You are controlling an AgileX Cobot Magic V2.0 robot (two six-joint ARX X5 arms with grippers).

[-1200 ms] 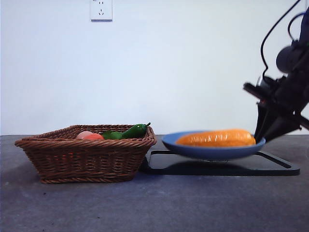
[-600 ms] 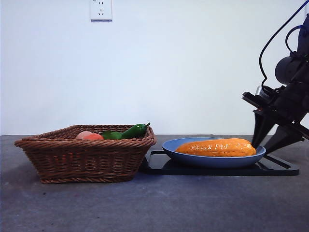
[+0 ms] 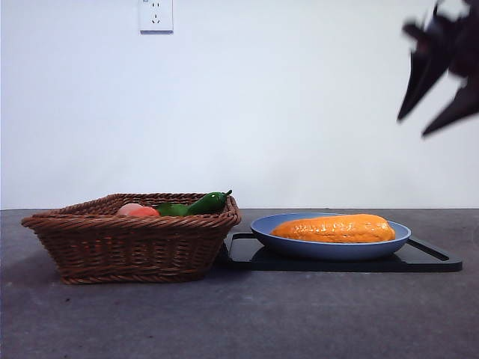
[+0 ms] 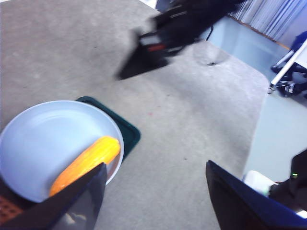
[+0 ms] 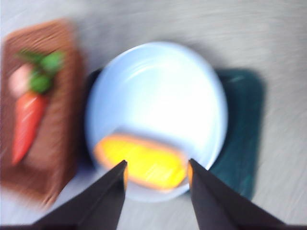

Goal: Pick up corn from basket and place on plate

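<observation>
The orange-yellow corn point(image 3: 334, 227) lies lengthwise in the light-blue plate point(image 3: 329, 245), to the right of the brown wicker basket point(image 3: 127, 247). My right gripper point(image 3: 414, 127) hangs open and empty high at the top right, well above the plate. Its blurred wrist view looks straight down on the corn point(image 5: 144, 165) and plate point(image 5: 158, 96) far below, framed by its gripper point(image 5: 157, 163). My left gripper point(image 4: 156, 165) is open and holds nothing. Its view shows the corn point(image 4: 86, 163) on the plate point(image 4: 48, 139) off to one side, and the right arm point(image 4: 182, 24) beyond.
The plate sits on a flat black tray point(image 3: 426, 262). In the basket lie a green chili pepper point(image 3: 206, 202), a pinkish-red fruit point(image 3: 138, 211) and a long orange-red vegetable point(image 5: 26, 124). A wall socket point(image 3: 156, 15) is high on the back wall.
The right gripper has risen from beside the plate's right rim to the top right corner. The plate, tilted a second ago, now rests flat with the corn in it.
</observation>
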